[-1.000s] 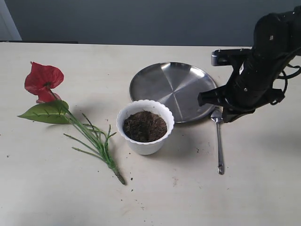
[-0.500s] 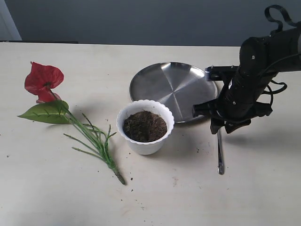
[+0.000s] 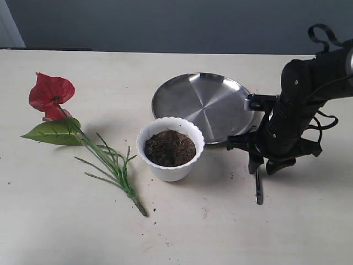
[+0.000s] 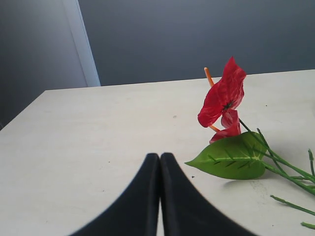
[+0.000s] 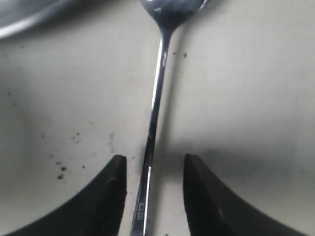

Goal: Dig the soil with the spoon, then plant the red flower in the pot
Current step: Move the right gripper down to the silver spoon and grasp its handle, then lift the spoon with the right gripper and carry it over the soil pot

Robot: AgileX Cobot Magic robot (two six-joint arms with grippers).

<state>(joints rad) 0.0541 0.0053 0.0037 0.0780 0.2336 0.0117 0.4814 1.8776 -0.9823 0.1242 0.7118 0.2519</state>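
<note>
The silver spoon [image 3: 258, 190] lies flat on the table right of the white scalloped pot [image 3: 170, 165], which holds dark soil [image 3: 170, 147]. My right gripper [image 3: 263, 167] is low over the spoon's handle [image 5: 153, 118] and open, its two fingers straddling the handle without touching it. The red flower [image 3: 51, 95] with its green leaf and stems lies at the far left of the table. In the left wrist view the red flower [image 4: 222, 96] is ahead of my left gripper [image 4: 160, 158], whose fingers are pressed together with nothing between them.
A round steel plate [image 3: 202, 105] sits behind the pot, its rim close to the spoon's bowl. Small soil crumbs [image 3: 204, 211] dot the table in front of the pot. A table edge runs along the back.
The right arm has dropped down and come forward over the spoon, so its fingers now flank the handle near the table. The flower, pot and spoon have not moved.
</note>
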